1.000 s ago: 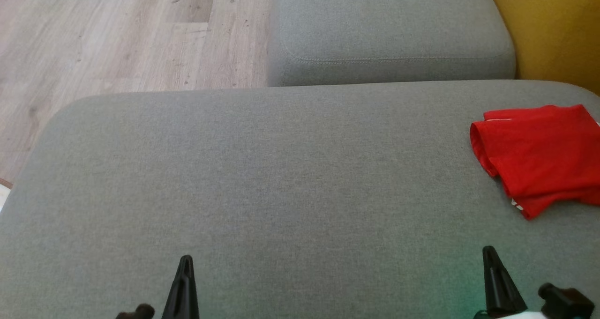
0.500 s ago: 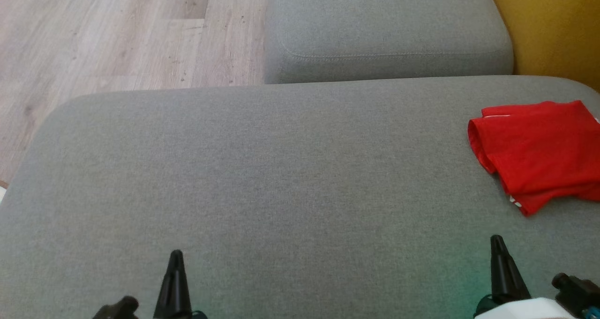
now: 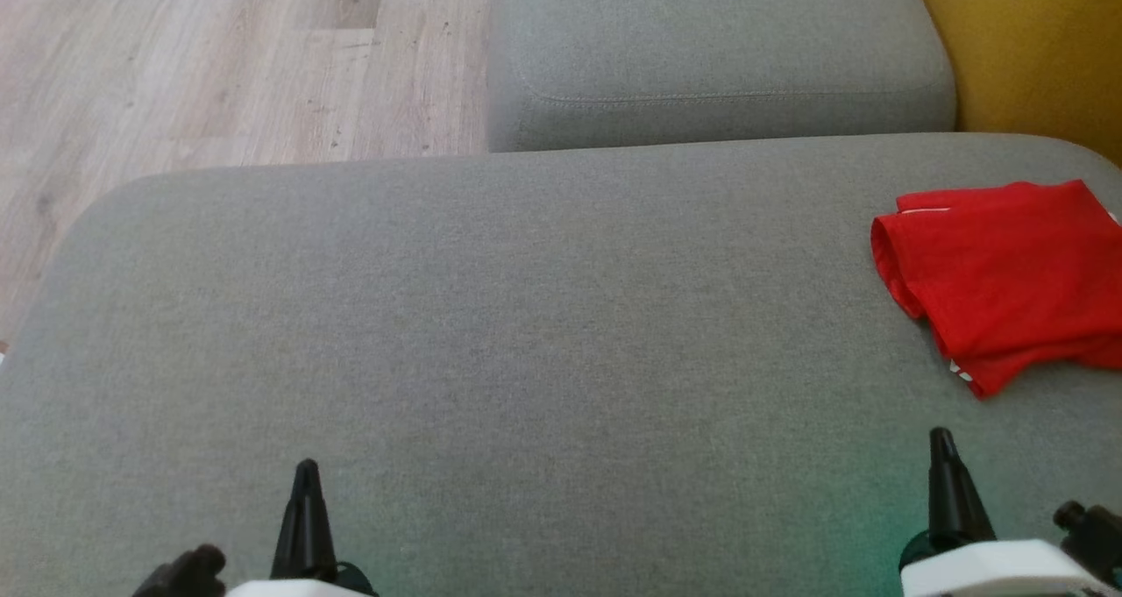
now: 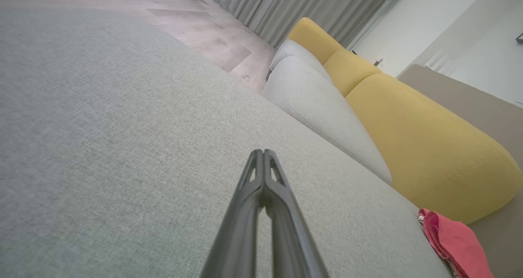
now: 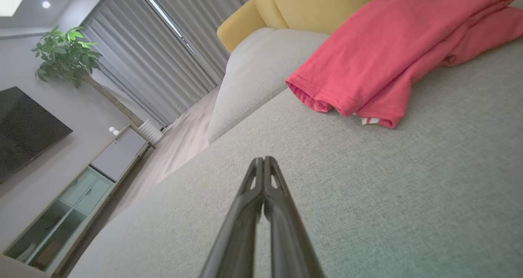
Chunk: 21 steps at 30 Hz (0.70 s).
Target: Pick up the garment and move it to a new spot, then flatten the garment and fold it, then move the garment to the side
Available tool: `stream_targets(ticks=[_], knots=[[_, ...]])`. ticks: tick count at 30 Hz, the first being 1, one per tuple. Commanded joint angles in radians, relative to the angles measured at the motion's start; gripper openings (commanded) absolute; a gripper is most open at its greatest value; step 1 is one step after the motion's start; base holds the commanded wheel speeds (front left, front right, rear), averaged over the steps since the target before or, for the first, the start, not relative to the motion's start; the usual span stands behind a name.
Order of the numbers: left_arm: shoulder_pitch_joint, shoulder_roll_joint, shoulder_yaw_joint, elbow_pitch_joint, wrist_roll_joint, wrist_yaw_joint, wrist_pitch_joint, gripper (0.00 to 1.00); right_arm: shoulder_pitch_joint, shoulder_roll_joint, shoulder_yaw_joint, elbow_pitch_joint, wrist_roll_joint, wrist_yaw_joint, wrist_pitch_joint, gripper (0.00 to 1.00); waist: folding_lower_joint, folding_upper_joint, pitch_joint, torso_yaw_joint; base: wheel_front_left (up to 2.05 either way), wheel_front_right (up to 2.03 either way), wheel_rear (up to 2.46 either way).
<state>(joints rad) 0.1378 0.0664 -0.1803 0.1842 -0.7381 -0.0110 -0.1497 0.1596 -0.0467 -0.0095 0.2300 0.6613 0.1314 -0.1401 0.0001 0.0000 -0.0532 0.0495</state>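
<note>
The garment (image 3: pixel 1008 273) is a red shirt, folded into a compact bundle at the far right of the grey sofa cushion (image 3: pixel 491 316), with a bit of white trim at its near corner. It lies ahead of my right gripper (image 3: pixel 942 439), which hovers shut and empty near the cushion's front. In the right wrist view the garment (image 5: pixel 388 57) sits up and to the right of the closed gripper (image 5: pixel 263 160). My left gripper (image 3: pixel 306 470) is shut and empty at the lower left; its wrist view shows its gripper (image 4: pixel 262 153) over bare cushion, the garment (image 4: pixel 453 241) far right.
A second grey cushion (image 3: pixel 719 53) adjoins the far side. The yellow backrest (image 3: pixel 1034 53) rises at the upper right. Wood floor (image 3: pixel 202 62) lies beyond the cushion's left edge. A TV cabinet (image 5: pixel 81 188) and a plant (image 5: pixel 65 53) stand across the room.
The head camera has shifted, so the whole scene slid slightly up and left. The left gripper drifted left and the right gripper right and a little forward. The garment lies as before.
</note>
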Motion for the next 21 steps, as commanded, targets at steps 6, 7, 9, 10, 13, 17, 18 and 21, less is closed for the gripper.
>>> stream_targets(ticks=[6,7,9,10,13,17,18,21], knots=[[-0.065,0.013,0.044,-0.021,-0.088,-0.018,0.018,0.0,-0.073,-0.022,-0.003,-0.026,0.095,0.0,0.018,0.0,-0.0001,0.0,0.005,-0.004,0.0,0.0,0.0],[-0.065,0.013,0.044,-0.021,-0.088,-0.018,0.018,0.0,-0.073,-0.022,-0.003,-0.026,0.095,0.0,0.018,0.0,-0.0001,0.0,0.005,-0.004,0.0,0.0,0.0],[-0.07,0.014,0.049,-0.018,-0.111,-0.021,0.023,0.0,-0.078,-0.022,-0.005,-0.025,0.12,0.0,0.024,0.0,-0.0001,0.0,0.006,-0.005,0.0,0.0,0.0],[-0.072,0.014,0.051,-0.017,-0.123,-0.022,0.026,0.0,-0.081,-0.022,-0.006,-0.024,0.132,0.0,0.027,0.0,-0.0001,0.0,0.007,-0.006,0.0,0.0,0.0],[-0.08,0.014,0.059,-0.014,-0.157,-0.026,0.034,0.0,-0.089,-0.023,-0.008,-0.023,0.169,0.0,0.035,0.0,-0.0001,0.0,0.009,-0.008,0.0,0.0,0.0],[-0.089,0.015,0.07,-0.01,-0.202,-0.032,0.045,0.0,-0.099,-0.023,-0.011,-0.021,0.217,0.0,0.046,0.0,-0.0001,0.0,0.012,-0.01,0.0,0.0,0.0],[-0.092,0.015,0.073,-0.009,-0.214,-0.033,0.048,0.0,-0.102,-0.024,-0.012,-0.02,0.23,0.0,0.049,0.0,-0.0001,0.0,0.013,-0.011,0.0,0.0,0.0],[-0.099,0.015,0.081,-0.006,-0.248,-0.037,0.056,0.0,-0.11,-0.024,-0.015,-0.019,0.266,0.0,0.057,0.0,-0.0001,0.0,0.015,-0.013,0.0,0.0,0.0]])
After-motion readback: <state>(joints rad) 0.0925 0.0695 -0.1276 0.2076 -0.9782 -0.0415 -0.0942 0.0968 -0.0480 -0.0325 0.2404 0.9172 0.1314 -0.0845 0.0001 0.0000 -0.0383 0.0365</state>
